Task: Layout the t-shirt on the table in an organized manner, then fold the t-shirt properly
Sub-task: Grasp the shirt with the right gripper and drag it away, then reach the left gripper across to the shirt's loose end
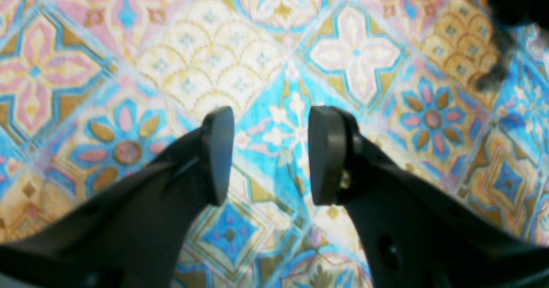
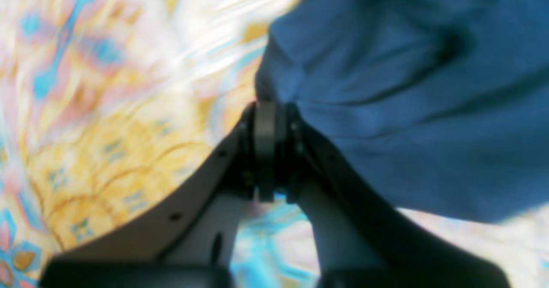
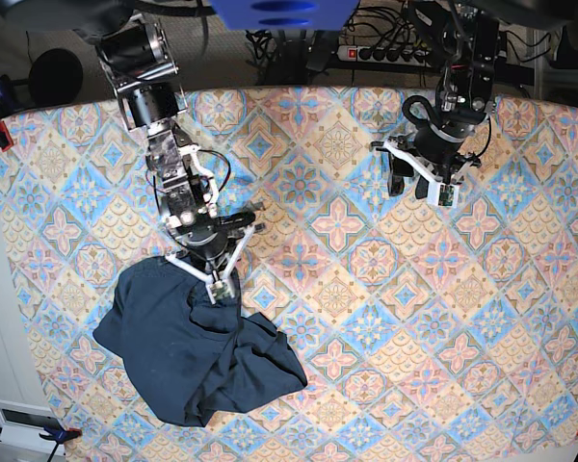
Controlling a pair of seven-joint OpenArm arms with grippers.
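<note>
Though blur hides detail, right jaws pinch the t-shirt [image 2: 386, 107] — left jaws gape, empty.

Our right gripper [image 2: 271, 107] has its jaws pressed together, pinching cloth between the pads. Our left gripper [image 1: 271, 155] hangs with jaws parted, nothing between them.

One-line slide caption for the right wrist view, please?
Right end effector shut on a bunched edge of the navy t-shirt above the patterned table.
</note>
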